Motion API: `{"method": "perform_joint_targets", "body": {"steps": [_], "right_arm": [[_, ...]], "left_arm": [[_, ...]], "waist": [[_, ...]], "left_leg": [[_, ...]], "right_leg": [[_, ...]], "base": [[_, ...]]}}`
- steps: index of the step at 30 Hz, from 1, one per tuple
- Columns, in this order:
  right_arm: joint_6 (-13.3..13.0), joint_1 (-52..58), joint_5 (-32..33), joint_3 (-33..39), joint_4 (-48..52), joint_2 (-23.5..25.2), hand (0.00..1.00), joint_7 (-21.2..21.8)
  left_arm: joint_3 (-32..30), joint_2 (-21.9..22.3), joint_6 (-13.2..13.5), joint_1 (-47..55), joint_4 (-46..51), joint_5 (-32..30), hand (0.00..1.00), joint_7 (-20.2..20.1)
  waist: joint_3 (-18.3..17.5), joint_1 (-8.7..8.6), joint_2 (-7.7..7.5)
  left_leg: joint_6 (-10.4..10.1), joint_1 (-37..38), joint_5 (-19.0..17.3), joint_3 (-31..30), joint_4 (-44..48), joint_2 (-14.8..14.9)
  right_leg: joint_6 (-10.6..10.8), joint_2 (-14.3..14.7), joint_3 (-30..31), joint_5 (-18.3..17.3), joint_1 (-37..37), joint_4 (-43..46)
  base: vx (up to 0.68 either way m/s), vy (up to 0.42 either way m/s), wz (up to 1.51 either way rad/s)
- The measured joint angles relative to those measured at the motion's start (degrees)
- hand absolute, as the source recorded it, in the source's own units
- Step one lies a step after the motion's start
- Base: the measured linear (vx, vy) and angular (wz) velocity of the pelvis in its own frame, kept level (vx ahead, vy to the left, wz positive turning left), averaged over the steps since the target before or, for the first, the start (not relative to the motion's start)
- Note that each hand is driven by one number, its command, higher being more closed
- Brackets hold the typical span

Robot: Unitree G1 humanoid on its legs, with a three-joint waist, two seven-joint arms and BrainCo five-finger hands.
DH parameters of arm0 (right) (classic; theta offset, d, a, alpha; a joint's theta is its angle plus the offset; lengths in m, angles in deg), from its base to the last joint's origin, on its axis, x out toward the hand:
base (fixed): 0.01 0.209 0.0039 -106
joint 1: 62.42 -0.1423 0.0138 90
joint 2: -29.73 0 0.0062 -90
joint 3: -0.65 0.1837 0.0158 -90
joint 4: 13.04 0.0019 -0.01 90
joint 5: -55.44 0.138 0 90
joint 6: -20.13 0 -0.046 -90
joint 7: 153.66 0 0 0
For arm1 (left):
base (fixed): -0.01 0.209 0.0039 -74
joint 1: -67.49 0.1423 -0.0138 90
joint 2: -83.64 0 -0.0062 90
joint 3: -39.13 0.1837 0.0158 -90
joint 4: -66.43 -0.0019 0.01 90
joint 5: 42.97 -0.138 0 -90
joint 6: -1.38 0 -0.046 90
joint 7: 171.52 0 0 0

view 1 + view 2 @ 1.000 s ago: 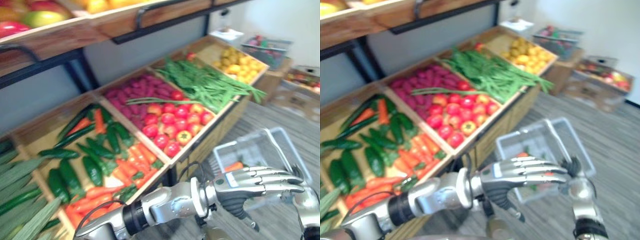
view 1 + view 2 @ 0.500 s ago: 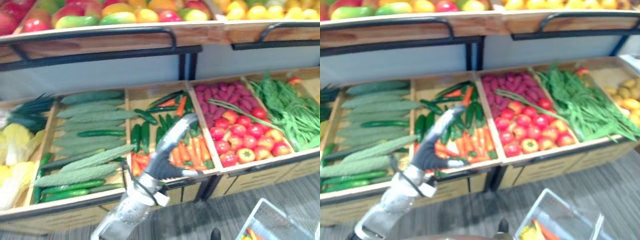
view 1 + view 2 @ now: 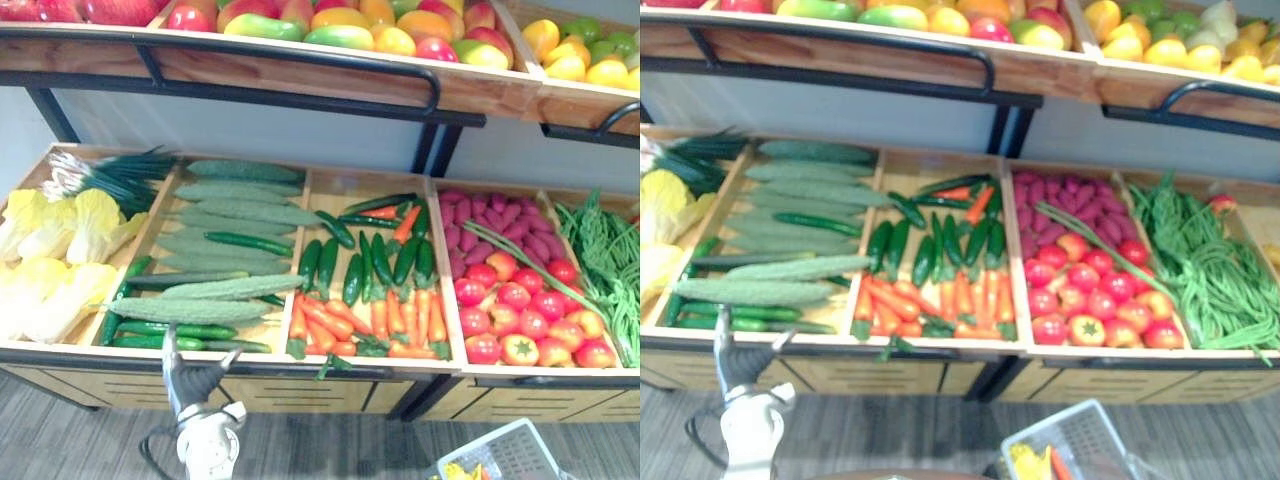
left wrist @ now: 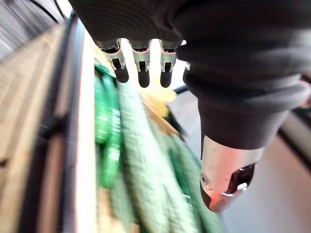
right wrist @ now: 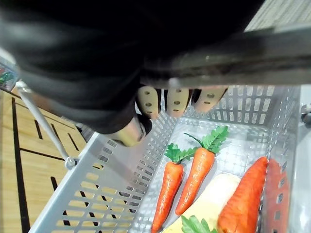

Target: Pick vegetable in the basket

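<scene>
Here, the head views are showing the left hand point(image 3: 195, 382) hovering at the front rim of the wooden display point(image 3: 350, 362). It is just below the smooth cucumbers point(image 3: 175, 330) and the bumpy green gourds point(image 3: 215, 310), which are lying in their bin. Its own wrist view is adding what they cannot: the fingers point(image 4: 142, 73) are standing straight, side by side, thumb apart, gripping nothing, with the gourds showing blurred past them.

The basket point(image 3: 505, 452) is being cut off at the lower edge of the head views. The right wrist view is looking into it: a pale plastic crate with perforated walls. It is holding leafy-topped orange carrots point(image 5: 194, 172) and a pale yellow piece point(image 5: 214, 196) that is hard to make out. The right hand point(image 5: 87, 73) is curling its fingers round the dark handle point(image 5: 233, 56) above the crate.
</scene>
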Motion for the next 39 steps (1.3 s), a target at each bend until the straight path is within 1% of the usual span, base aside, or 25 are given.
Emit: {"method": "perform_joint_targets", "body": {"steps": [1, 3, 5, 8, 11, 13, 15, 17, 18, 22, 24, 25, 26, 27, 28, 30, 31, 32, 33, 34, 35, 36, 37, 38, 39], "right_arm": [[-0.20, 0.15, -0.01, -0.58, 0.47, 0.22, 1.00, -0.14], [-0.70, 0.98, -0.06, -2.23, 2.33, 1.11, 1.00, -0.33], [-1.59, 0.73, -0.67, -3.72, 2.57, 1.23, 1.00, -1.37], [-1.56, -0.36, -2.35, -3.87, 1.72, 1.01, 1.00, -1.67], [-1.51, -1.31, -2.92, -5.32, 0.39, 0.19, 1.00, -1.89], [-1.45, -1.87, -3.41, -7.65, -0.57, -0.99, 1.00, -1.90], [-1.45, -2.43, -5.11, -10.00, -0.99, -2.07, 1.00, -1.79], [-1.45, -3.28, -5.66, -12.03, -1.51, -2.93, 1.00, -1.31], [-1.41, -3.94, -6.94, -12.99, -1.70, -3.24, 1.00, -1.15], [-1.40, -4.50, -7.42, -14.04, -1.65, -3.55, 1.00, 0.10], [-1.43, -5.26, -7.39, -15.03, -1.49, -3.96, 1.00, 0.27], [-1.44, -6.21, -7.37, -15.22, -1.41, -4.63, 1.00, 0.56], [-1.43, -6.34, -7.35, -15.21, -1.42, -4.97, 1.00, 0.61], [-1.45, -6.32, -7.34, -15.20, -1.42, -5.75, 1.00, 0.65], [-1.45, -6.35, -7.33, -15.19, -1.40, -5.94, 1.00, 0.66], [-1.56, -6.37, -7.25, -15.07, -0.75, -5.22, 1.00, 1.07], [-1.83, -6.48, -7.25, -15.08, 0.13, -4.51, 1.00, 1.33], [-1.90, -6.96, -7.14, -15.42, 0.97, -3.91, 1.00, 1.70], [-1.89, -7.10, -7.15, -15.77, 2.00, -3.54, 1.00, 2.06], [-1.89, -8.55, -7.14, -15.90, 2.61, -3.11, 1.00, 2.39], [-1.62, -9.14, -7.11, -14.94, 2.46, -2.88, 1.00, 2.25], [-1.48, -8.95, -6.70, -14.19, 2.28, -3.37, 1.00, 2.05], [-1.19, -8.71, -6.56, -14.00, 1.50, -3.64, 1.00, 2.19], [-1.14, -8.53, -6.59, -14.72, 0.68, -3.82, 1.00, 2.21], [-1.20, -8.49, -6.72, -15.44, 0.46, -3.61, 1.00, 2.21]], "left_arm": [[-1.08, 0.13, -0.33, -0.09, -2.85, -0.22, 0.00, 0.55], [-4.76, 0.37, -1.95, -0.26, -12.50, -0.53, 0.00, 1.73], [-14.62, 1.35, -3.54, -2.31, -31.20, 1.31, 0.00, 2.18], [-19.30, 1.29, -4.67, -2.58, -43.30, 6.18, 0.00, 2.25], [-21.42, 1.23, -5.99, -2.47, -49.61, 10.04, 0.00, 1.05], [-21.33, 0.97, -6.46, -2.56, -52.18, 10.10, 0.00, -0.12], [-21.17, 0.38, -7.49, -3.89, -53.89, 10.09, 0.00, -3.40], [-20.05, -0.44, -7.61, -5.28, -54.99, 10.11, 0.00, -5.96], [-18.34, -0.94, -7.56, -5.97, -54.99, 10.08, 0.00, -7.37], [-12.03, -2.35, -6.85, -7.68, -54.96, 9.97, 0.00, -9.94], [-9.33, -2.68, -6.48, -8.60, -54.84, 10.09, 0.00, -10.46], [-7.73, -2.70, -6.13, -9.14, -54.75, 10.10, 0.00, -10.56], [-6.74, -2.69, -6.09, -9.37, -54.70, 10.10, 0.00, -10.64], [-4.94, -2.67, -6.05, -9.78, -54.69, 10.09, 0.00, -10.71], [-4.39, -2.73, -5.99, -9.82, -54.69, 10.09, 0.00, -10.73], [-3.66, -3.52, -5.74, -10.17, -54.97, 9.96, 0.00, -10.75], [-3.26, -3.93, -5.75, -10.43, -55.83, 9.93, 0.00, -10.69], [-2.80, -4.38, -5.80, -10.53, -56.19, 9.88, 0.00, -10.73], [-2.75, -4.45, -5.84, -10.52, -56.21, 9.84, 0.00, -10.76], [-2.39, -4.28, -5.70, -10.06, -56.32, 9.31, 0.00, -10.76], [-2.21, -4.29, -5.56, -10.36, -55.89, 8.82, 0.00, -10.76], [-1.57, -4.38, -5.32, -10.48, -54.61, 7.81, 0.00, -10.88], [-0.67, -4.70, -5.33, -10.39, -54.37, 7.06, 0.00, -10.86], [0.16, -5.15, -5.48, -9.60, -54.42, 6.65, 0.00, -11.01], [0.68, -5.31, -5.55, -9.21, -54.49, 6.61, 0.00, -11.10]], "waist": [[-0.26, -0.03, -0.26], [-0.80, -0.07, 0.27], [-1.45, -0.31, 0.72], [-1.48, -1.26, 1.10], [-1.43, -1.76, 1.73], [-1.38, -1.92, 2.15], [-0.83, -2.07, 2.48], [-0.34, -2.70, 2.60], [0.17, -3.10, 2.64], [2.00, -3.19, 2.80], [3.88, -3.12, 2.82], [5.91, -3.20, 3.41], [6.56, -3.23, 3.56], [7.05, -3.16, 4.44], [7.12, -3.16, 4.59], [7.47, -3.19, 3.59], [7.43, -3.07, 3.12], [7.23, -2.90, 2.49], [7.35, -2.78, 2.30], [7.67, -1.52, 3.77], [8.46, -1.76, 3.77], [8.92, -2.22, 3.74], [9.06, -2.40, 3.76], [8.98, -2.43, 3.62], [8.96, -2.49, 3.46]], "left_leg": [[-0.05, 0.67, 0.14, 0.07, -0.41, 0.00], [-0.10, 2.36, 0.37, 1.37, -1.77, 0.24], [-0.34, 3.56, 0.55, 2.73, -3.80, 0.37], [-0.62, 4.13, 1.24, 3.18, -5.59, 0.25], [-0.91, 5.61, 1.72, 4.44, -6.63, 0.38], [-0.93, 6.59, 1.71, 5.18, -7.07, 0.29], [-0.92, 7.34, 1.64, 5.46, -7.20, 0.07], [-0.83, 7.44, 1.52, 5.54, -7.18, -0.10], [-0.82, 7.50, 1.52, 5.53, -7.17, -0.17], [-0.83, 7.81, 1.31, 5.55, -6.86, -0.16], [-0.65, 6.48, -1.05, 5.40, -2.29, 0.46], [-0.42, 4.53, -3.64, 4.54, 2.72, 1.22], [-0.22, 3.32, -4.96, 4.21, 5.23, 1.65], [0.15, 1.39, -7.09, 3.38, 9.19, 2.10], [0.46, 0.78, -7.89, 2.90, 10.49, 2.04], [1.50, -0.23, -9.35, 4.60, 13.36, 1.62], [2.15, -0.94, -10.25, 6.72, 14.59, 1.82], [3.58, -1.83, -10.95, 10.12, 15.81, 1.91], [4.33, -1.91, -10.90, 12.08, 15.13, 1.92], [5.50, -1.58, -9.46, 18.20, 13.44, 4.24], [5.88, -1.51, -9.01, 20.10, 12.99, 4.65], [6.53, -0.96, -7.81, 22.30, 11.41, 5.02], [6.86, 0.56, -6.58, 24.12, 9.71, 5.38], [7.17, 2.38, -5.02, 27.30, 7.15, 5.55], [7.18, 3.01, -3.95, 29.59, 5.38, 5.51]], "right_leg": [[-0.04, 0.04, 0.01, -0.02, 0.43, -0.06], [-0.24, 0.33, 0.32, -0.16, 1.17, -0.72], [-0.81, 0.79, 1.75, -0.59, 0.52, -0.96], [-0.83, 1.15, 3.19, -0.58, -0.55, -1.30], [-0.55, 1.66, 4.53, -0.37, -0.43, -1.34], [-0.44, 1.81, 5.47, -0.28, -0.40, -1.35], [-0.41, 1.79, 6.19, -0.26, -0.28, -1.34], [-0.38, 1.69, 6.43, -0.24, -0.30, -1.34], [-0.38, 1.63, 6.50, -0.23, -0.27, -1.34], [-0.37, 1.68, 6.75, -0.23, -0.09, -1.02], [-0.66, 1.64, 7.09, -0.88, -0.15, 0.22], [-0.36, 1.48, 7.36, -2.23, -0.88, 3.10], [-0.28, 1.39, 7.48, -3.04, -1.65, 4.85], [0.35, 1.06, 7.91, -4.12, -3.26, 8.22], [0.51, 0.76, 8.21, -4.61, -4.00, 9.63], [0.64, 0.12, 10.70, -4.14, -6.10, 11.88], [-0.49, 0.49, 13.51, -1.80, -8.35, 12.31], [-2.47, 1.46, 16.29, 3.38, -11.65, 11.63], [-2.93, 2.33, 17.12, 8.34, -12.62, 9.01], [-4.08, 3.78, 16.16, 16.46, -13.25, 4.04], [-6.69, 3.66, 11.85, 12.03, -14.55, 9.97], [-10.73, 1.83, 5.34, -1.29, -16.36, 26.52], [-11.70, 0.80, 1.69, -5.97, -15.41, 35.63], [-11.32, -0.26, -1.03, -8.53, -12.19, 42.47], [-10.02, -0.92, -1.61, -9.42, -9.84, 44.96]], "base": [[0.00, -0.026, -0.09], [0.01, -0.031, -0.18], [0.01, -0.026, -0.29], [0.03, -0.010, -0.20], [0.05, 0.006, -0.21], [0.07, 0.017, -0.25], [0.04, 0.019, -0.16], [0.02, 0.015, -0.08], [0.00, 0.000, 0.00], [0.00, -0.004, -0.02], [-0.03, 0.004, -0.05], [-0.07, 0.027, -0.03], [-0.10, 0.068, -0.01], [-0.07, 0.083, -0.02], [-0.07, 0.149, -0.15], [-0.07, 0.153, -0.40], [-0.15, 0.193, -1.09], [-0.19, 0.227, -1.41], [-0.26, 0.238, -1.96], [-0.24, 0.173, -1.63], [-0.30, 0.173, -1.55], [-0.22, 0.145, -0.92], [-0.21, 0.163, -1.06], [-0.13, 0.117, -1.07], [-0.14, 0.076, -1.34]]}}
